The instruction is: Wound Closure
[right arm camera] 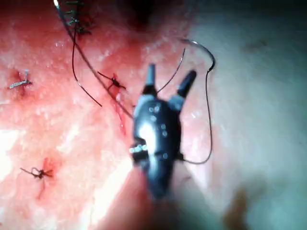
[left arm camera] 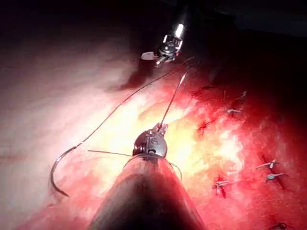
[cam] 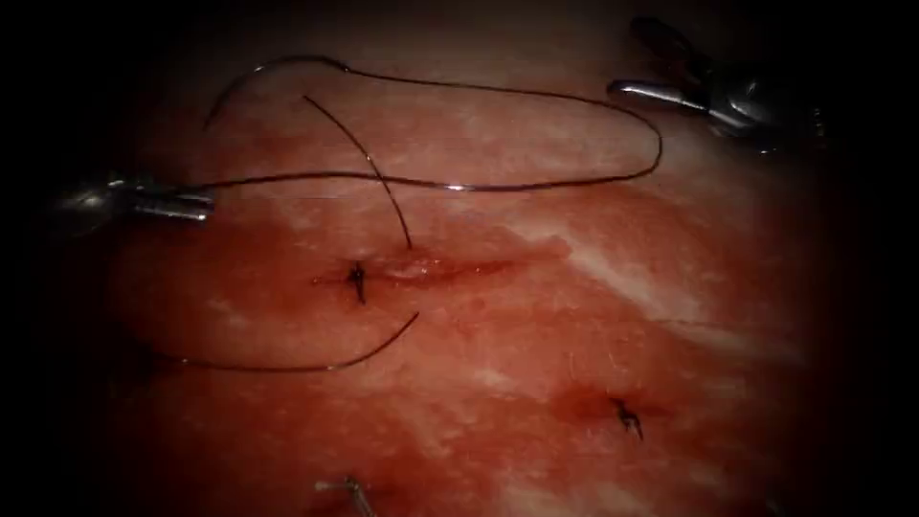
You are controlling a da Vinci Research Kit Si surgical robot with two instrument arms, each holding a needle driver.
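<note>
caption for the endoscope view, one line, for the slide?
Left tool holds the thread; right tool open, empty; needle lies free on the tissue above the cut.

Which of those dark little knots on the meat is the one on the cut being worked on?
Start at the tissue and find the short cut near its middle. The knot sits at the cut's left end, below the long thread. Unlike the other knot lower right, it sits between two loose thread tails.

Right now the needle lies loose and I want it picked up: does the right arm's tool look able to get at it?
Probably yes: the right tool hangs open and empty, the needle lies free on the tissue, with only thread between. The left tool holds that thread.
</note>
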